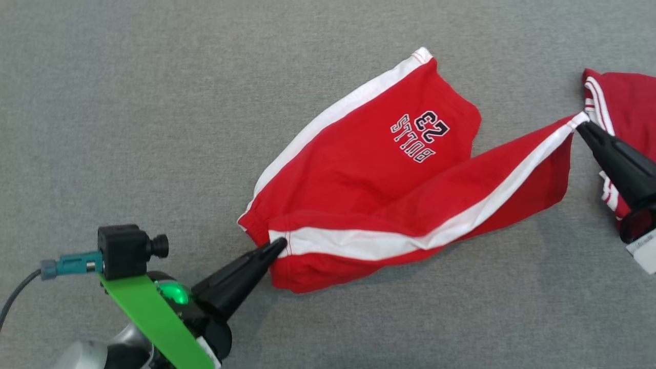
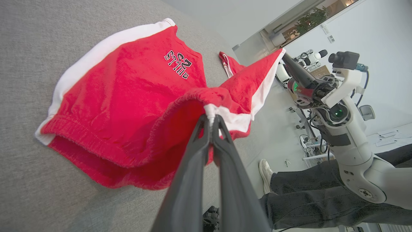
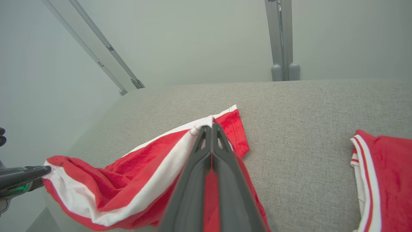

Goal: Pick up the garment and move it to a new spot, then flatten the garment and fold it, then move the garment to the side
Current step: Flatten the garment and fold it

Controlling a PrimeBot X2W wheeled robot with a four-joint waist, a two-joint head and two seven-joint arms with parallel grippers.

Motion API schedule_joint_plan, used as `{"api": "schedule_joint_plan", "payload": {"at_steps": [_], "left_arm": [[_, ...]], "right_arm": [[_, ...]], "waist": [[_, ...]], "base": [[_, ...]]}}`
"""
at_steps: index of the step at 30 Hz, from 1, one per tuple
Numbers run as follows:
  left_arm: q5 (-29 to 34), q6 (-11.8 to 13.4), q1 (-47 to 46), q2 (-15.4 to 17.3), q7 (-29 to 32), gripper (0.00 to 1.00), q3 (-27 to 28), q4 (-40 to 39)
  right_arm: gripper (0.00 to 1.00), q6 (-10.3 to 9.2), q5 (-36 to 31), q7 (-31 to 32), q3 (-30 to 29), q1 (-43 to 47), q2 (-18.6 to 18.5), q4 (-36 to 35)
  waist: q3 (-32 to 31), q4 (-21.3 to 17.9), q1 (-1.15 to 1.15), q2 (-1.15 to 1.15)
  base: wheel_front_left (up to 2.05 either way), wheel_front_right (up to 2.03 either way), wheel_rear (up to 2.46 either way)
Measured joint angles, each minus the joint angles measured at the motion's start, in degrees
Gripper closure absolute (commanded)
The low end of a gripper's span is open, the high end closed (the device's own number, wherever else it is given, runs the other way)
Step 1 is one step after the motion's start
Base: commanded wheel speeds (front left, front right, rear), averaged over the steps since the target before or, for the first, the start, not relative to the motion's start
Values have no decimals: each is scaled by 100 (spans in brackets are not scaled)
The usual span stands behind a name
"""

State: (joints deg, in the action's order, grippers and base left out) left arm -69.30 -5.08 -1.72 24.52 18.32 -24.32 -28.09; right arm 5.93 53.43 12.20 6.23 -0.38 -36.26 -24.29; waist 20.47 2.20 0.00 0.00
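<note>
Surface: grey, felt-like worktop (image 1: 128,102) seen from above, with pale walls and metal frame posts behind its far edge in the right wrist view.
Garment: we see the garment (image 1: 369,169), a pair of red shorts with white side stripes, near the middle of the worktop. It is partly lying on the surface and partly lifted off it.
Left end effector: the left end effector (image 1: 279,245) is clenched on the waistband end of one white stripe (image 1: 410,241), at the corner of the shorts nearest the robot.
Right end effector: the right end effector (image 1: 581,125) is clenched on the hem end of that same stripe, far out to the right.
Why held so: we judge that gripping both ends of one side seam lets the arms pull that edge taut. That would carry the cloth or spread it without bunching.
Lie of the cloth: the held leg rises as a stretched, twisted band. The other leg rests flat behind it, its print (image 1: 420,136) reading upside down from the head view.
Second garment: a second red garment (image 1: 625,97) with white trim lies at the right edge, just past the right fingers and apart from the shorts.
Person: in the left wrist view a person's dark trouser leg (image 2: 305,190) and pale shoe (image 2: 265,172) stand beside the worktop.
Step, as we judge it: moving or flattening is in hand. No fold is made yet.
Risk, as we judge it: the twist may stay in when the cloth is laid down.
</note>
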Motion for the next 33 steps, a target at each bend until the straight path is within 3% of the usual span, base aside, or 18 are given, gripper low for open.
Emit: {"api": "schedule_joint_plan", "payload": {"at_steps": [8, 13, 19, 33], "left_arm": [[-118, 404, -938, -556, 105, 100, 14, 990], [244, 569, -1468, -610, 104, 100, 8, 1535], [250, 638, -1748, -1051, 78, 100, -187, 2076], [466, 686, -2170, -1370, -177, 100, -276, 2819]], "right_arm": [[100, -226, -12, 392, 146, -979, 27, 1115], [100, -255, -166, 526, 363, -1712, 83, 1592], [100, -242, -466, 601, 699, -2366, 252, 2151], [100, -162, -991, 579, 1059, -3304, 409, 3190]], "waist": [[335, 558, 0, 0], [550, 874, 0, 0], [797, 1128, 1, 0], [983, 1343, 0, 0]], "base": [[0, 0, 0], [0, 0, 0], [0, 0, 0], [0, 0, 0]]}}
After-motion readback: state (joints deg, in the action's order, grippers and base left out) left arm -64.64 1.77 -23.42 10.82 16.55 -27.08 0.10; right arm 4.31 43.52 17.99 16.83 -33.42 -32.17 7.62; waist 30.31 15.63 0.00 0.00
